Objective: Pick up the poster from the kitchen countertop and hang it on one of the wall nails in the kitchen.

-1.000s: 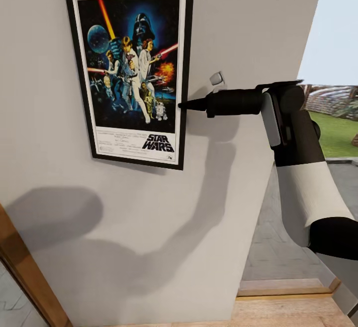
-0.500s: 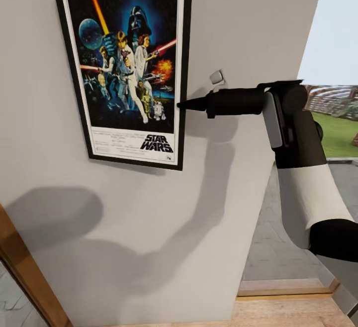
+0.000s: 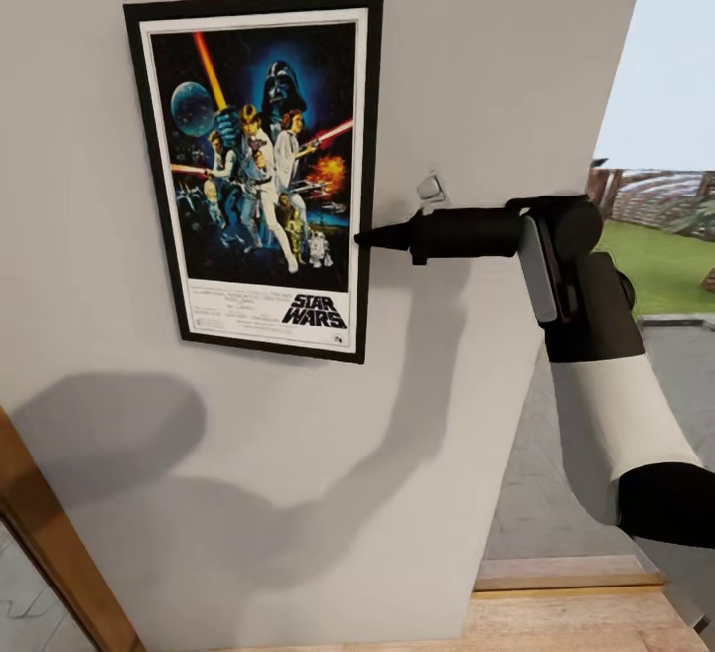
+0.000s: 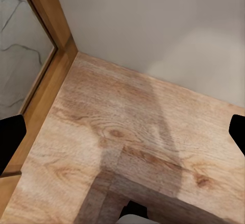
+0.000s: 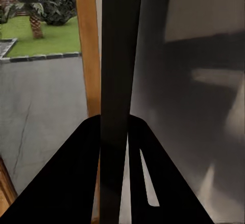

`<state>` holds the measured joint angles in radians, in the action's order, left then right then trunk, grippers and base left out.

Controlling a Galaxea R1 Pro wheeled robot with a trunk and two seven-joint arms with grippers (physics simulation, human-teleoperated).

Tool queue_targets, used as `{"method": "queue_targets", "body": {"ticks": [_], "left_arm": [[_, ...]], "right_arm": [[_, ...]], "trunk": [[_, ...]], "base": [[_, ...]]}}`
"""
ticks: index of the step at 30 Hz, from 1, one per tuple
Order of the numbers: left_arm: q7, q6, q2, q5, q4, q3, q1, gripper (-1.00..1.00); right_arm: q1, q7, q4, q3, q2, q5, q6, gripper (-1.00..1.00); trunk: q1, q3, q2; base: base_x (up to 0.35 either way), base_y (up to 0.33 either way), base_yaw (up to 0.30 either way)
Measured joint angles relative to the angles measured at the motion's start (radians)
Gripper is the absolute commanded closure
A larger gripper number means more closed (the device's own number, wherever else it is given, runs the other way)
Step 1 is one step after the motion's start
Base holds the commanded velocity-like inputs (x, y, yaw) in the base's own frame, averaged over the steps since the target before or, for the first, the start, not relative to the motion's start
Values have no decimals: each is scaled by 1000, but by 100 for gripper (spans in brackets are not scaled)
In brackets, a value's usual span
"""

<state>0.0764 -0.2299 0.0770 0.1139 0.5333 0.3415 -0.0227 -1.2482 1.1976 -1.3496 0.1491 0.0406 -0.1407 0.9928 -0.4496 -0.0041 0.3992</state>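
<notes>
At the far left of your head view a wooden door frame [image 3: 45,533] slants up from the bottom corner, and your left wrist camera looks down on the light wood floor [image 4: 127,147] where it meets that frame and the pale grey wall [image 4: 168,24]; the dark tips of your left gripper [image 4: 122,132] sit at opposite edges of that picture, so its fingers stand wide apart with nothing between them. Moving right, the poster [image 3: 260,171] is held just off the wall [image 3: 477,57], upright with a slight tilt, its black frame and white border around the colourful figures and the black "STAR WARS" lettering at the bottom. A soft rounded shadow falls on the wall below its lower left corner. At the poster's right edge, about two thirds of the way down, your right gripper [image 3: 363,236] reaches in level from the right and its fingers are clamped on the black frame; your right wrist camera shows that frame edge-on as a dark strip running between the two closed fingers [image 5: 76,183]. Just above the gripper a small grey fitting [image 3: 431,188] juts from the wall. Farther right, your right arm [image 3: 596,374] bends down in black and white, and past the wall's end you see grass and paving outdoors.
</notes>
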Motion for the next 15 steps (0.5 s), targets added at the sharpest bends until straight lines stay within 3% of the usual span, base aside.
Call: {"method": "queue_targets", "body": {"ticks": [15], "left_arm": [[0,0,0,0,0,0,0,-100]], "right_arm": [[64,0,-53,1,1,-1,0,100]], "trunk": [[0,0,0]], "base": [[0,0,0]]}}
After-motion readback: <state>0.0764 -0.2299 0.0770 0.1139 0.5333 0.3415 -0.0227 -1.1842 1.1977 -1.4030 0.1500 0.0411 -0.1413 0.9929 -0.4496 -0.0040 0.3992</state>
